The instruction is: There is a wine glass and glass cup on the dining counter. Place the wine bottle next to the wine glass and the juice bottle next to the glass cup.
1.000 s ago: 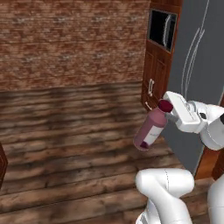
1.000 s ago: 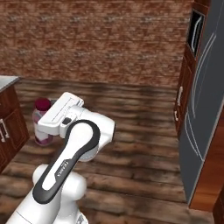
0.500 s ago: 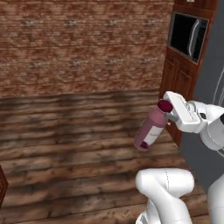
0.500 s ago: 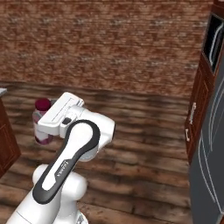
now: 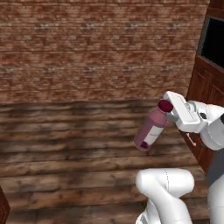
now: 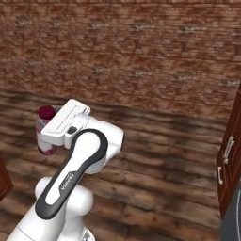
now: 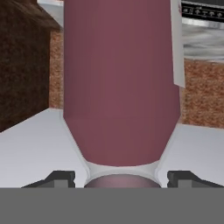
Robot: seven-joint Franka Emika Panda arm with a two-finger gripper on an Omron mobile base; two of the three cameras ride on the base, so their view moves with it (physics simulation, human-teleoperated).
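We read one word: "FRANKA", in small light letters running along the dark band of the robot arm [image 6: 70, 181] in the right base view; it is tiny and only just legible. The juice bottle [image 5: 150, 129] carries a white label [image 5: 153, 137], but we make out no words or numbers on it in either base view, and the hand view shows only its edge.

Translucent pink juice bottle [image 5: 150, 130], rough brick wall [image 5: 96, 48]
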